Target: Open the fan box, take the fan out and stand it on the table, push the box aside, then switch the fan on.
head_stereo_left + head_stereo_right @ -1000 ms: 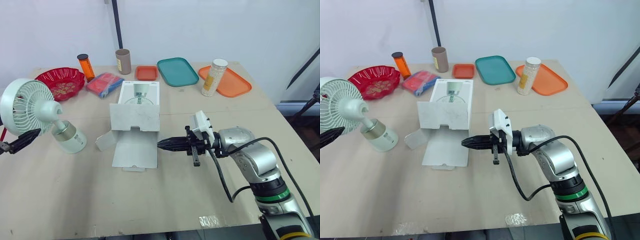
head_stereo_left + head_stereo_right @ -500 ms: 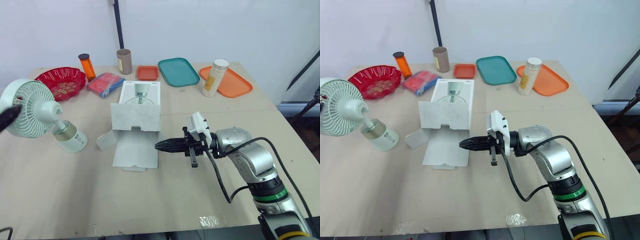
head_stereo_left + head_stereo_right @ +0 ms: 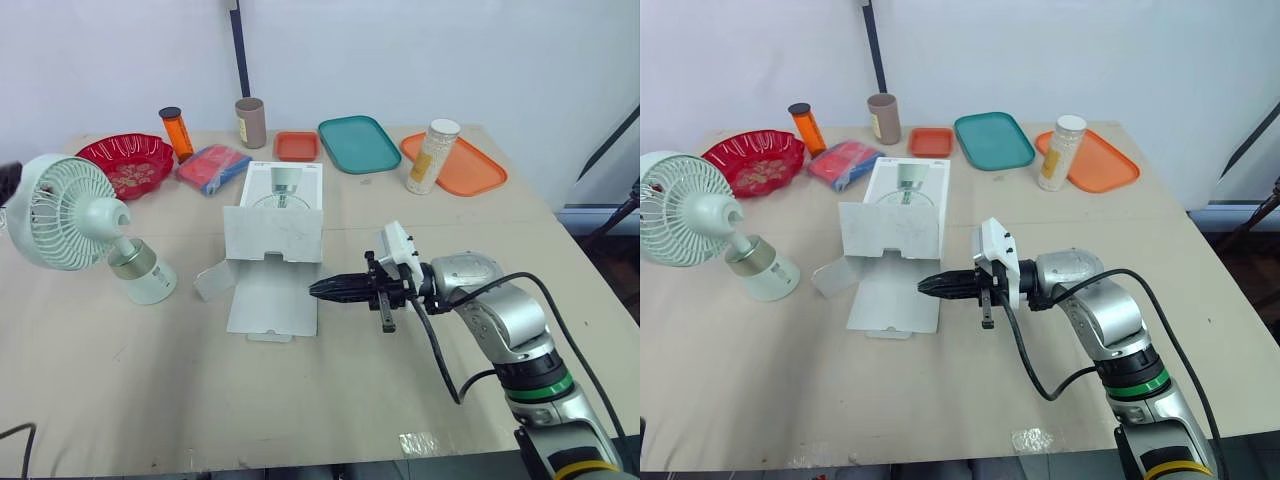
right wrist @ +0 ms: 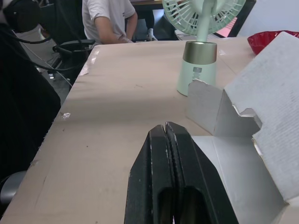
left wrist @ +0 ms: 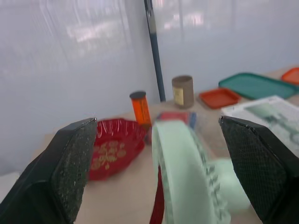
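The fan (image 3: 65,210) stands on the worktop (image 3: 300,400); next, the box (image 3: 272,235) needs pushing aside. Beside it the right fingers (image 3: 335,289) are pressed together; the left fingers (image 5: 60,172) are wide apart.

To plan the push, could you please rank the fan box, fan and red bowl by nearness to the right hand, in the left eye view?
1. Fan box, just left of the right hand.
2. Fan, standing left of the box.
3. Red bowl, far left.

The left pincer (image 5: 159,126) stood wide open with the green fan (image 5: 182,163) between its fingers (image 5: 60,172); farther off sat a red bowl (image 5: 114,144), orange bottle (image 5: 140,107) and brown cup (image 5: 183,91).
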